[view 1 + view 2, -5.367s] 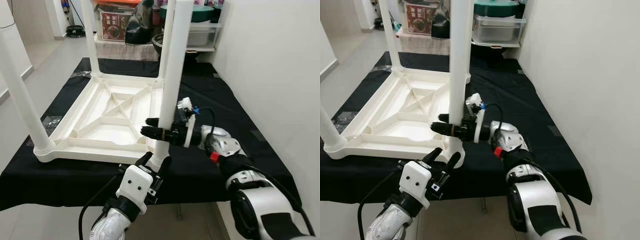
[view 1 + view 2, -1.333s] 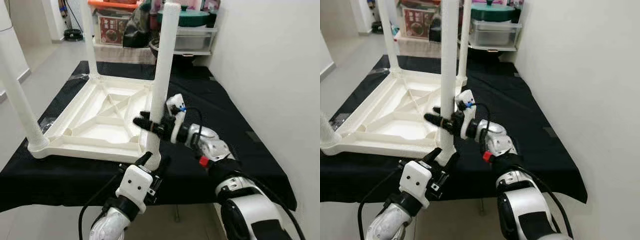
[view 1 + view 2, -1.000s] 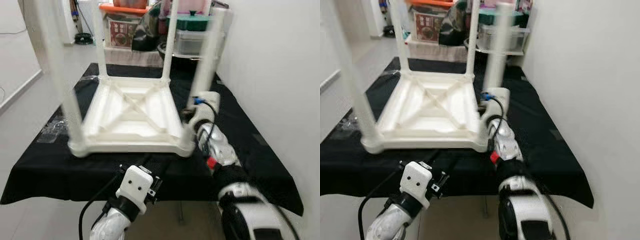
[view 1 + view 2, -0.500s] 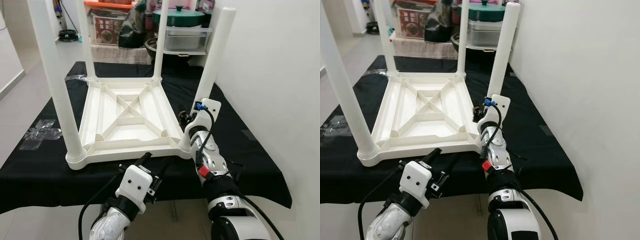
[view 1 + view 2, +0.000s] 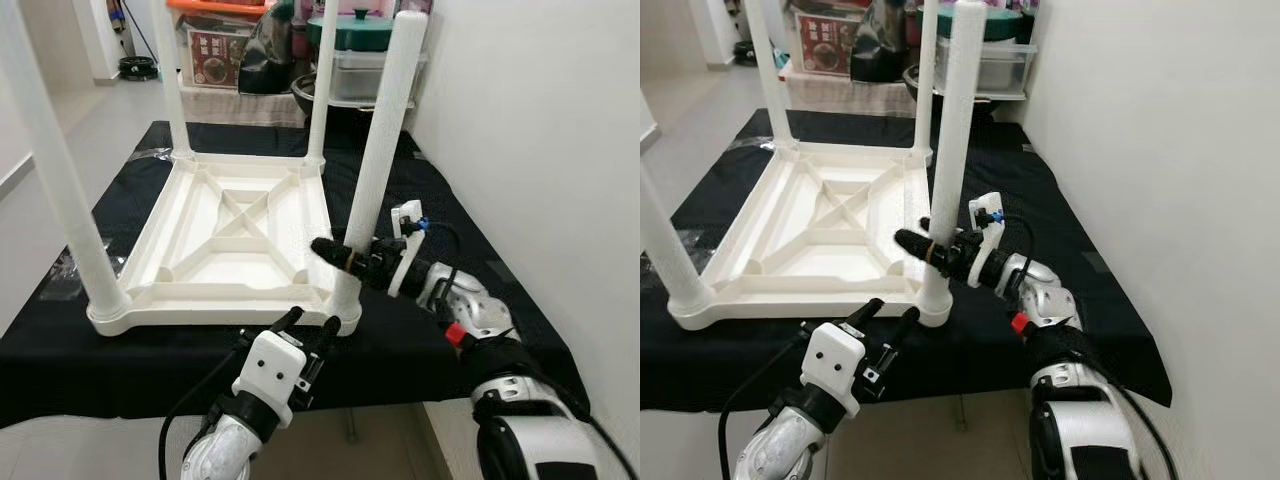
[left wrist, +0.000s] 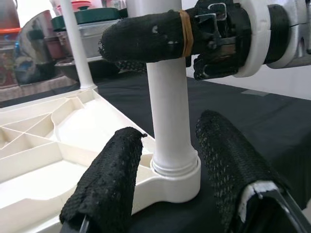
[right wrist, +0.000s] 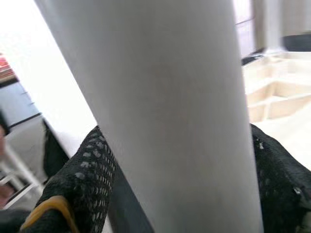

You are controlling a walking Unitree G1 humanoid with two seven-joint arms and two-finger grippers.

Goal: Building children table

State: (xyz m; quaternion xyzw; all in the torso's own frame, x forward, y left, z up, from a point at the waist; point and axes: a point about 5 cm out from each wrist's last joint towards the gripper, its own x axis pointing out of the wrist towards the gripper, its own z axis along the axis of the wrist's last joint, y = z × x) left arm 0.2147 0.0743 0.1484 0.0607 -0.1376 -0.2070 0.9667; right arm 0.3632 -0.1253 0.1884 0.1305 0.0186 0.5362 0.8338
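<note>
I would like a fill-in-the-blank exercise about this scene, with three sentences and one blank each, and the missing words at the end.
1. The white table lies ____ on the black cloth, its legs pointing up.
2. The right gripper is closed on the near right ____ of the table.
3. The left gripper is ____, one finger on each side of the leg's socket.

Missing words: upside down; leg; open

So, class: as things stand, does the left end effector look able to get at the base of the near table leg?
Probably yes. The left end effector is open just in front of the leg's base, nothing between them. The right end effector grips higher up, leaving the base free.
</note>
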